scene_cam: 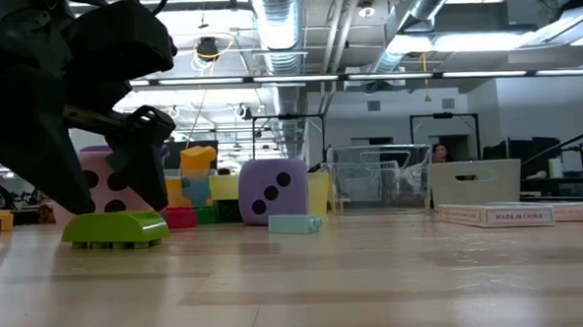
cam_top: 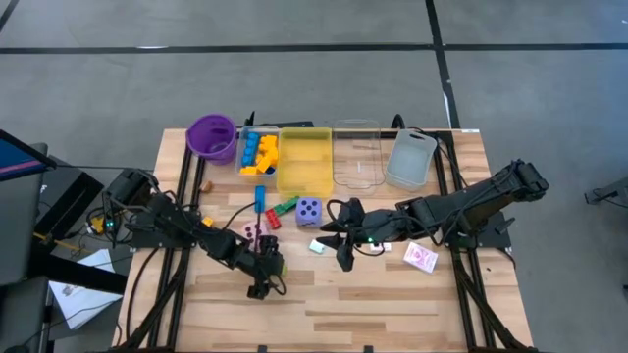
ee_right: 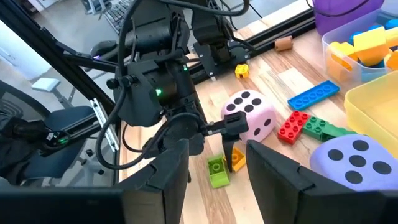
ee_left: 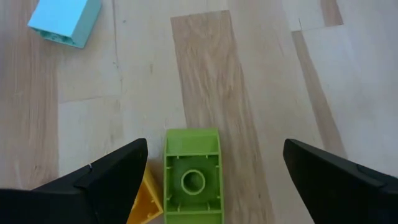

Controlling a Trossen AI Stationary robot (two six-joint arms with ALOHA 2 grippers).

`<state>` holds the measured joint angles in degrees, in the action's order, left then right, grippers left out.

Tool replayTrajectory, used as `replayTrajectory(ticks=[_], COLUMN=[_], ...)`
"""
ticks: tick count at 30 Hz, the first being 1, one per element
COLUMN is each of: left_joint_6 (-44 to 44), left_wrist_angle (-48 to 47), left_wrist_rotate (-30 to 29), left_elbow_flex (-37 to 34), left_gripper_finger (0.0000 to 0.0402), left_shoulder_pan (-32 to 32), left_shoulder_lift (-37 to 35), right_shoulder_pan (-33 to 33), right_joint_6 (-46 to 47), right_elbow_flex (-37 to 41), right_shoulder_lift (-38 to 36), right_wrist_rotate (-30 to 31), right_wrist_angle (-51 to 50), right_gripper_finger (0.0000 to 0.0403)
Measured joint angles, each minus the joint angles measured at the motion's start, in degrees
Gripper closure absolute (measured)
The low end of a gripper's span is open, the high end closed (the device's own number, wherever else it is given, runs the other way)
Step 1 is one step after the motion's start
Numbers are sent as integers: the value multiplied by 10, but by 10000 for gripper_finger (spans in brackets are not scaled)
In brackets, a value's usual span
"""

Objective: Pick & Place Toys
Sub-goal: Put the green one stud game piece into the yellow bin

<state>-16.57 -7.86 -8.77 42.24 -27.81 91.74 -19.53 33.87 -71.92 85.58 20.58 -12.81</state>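
1. Left pincer [cam_top: 263,284]: lowered over the wooden worktop [cam_top: 392,304], fingers spread wide, gripping nothing.
2. Small green plastic building block [ee_left: 193,182]: lying on the worktop between the left fingers, touching neither; a small yellow plastic block [ee_left: 146,202] lies just beside it.
3. Pink spotted die [scene_cam: 110,186]: close behind the green block.
4. Right pincer [cam_top: 339,257]: near the purple spotted die [cam_top: 308,211], fingers partly apart, empty.
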Motion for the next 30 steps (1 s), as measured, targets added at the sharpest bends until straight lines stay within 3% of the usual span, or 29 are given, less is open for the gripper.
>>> replayTrajectory(ticks=[22, 30], left_joint_6=[-11, -28], left_wrist_angle=[-53, -55], left_wrist_rotate=[16, 19], left_elbow_flex=[-1, -1], left_gripper_finger=[33, 51], left_shoulder_pan=[-4, -4], left_shoulder_lift=[1, 1], right_shoulder_pan=[1, 1], right_joint_6=[-14, -14], right_elbow_flex=[0, 0], right_shoulder_lift=[0, 0], right_wrist_rotate=[2, 2], right_wrist_angle=[-10, -24], right_gripper_finger=[249, 249])
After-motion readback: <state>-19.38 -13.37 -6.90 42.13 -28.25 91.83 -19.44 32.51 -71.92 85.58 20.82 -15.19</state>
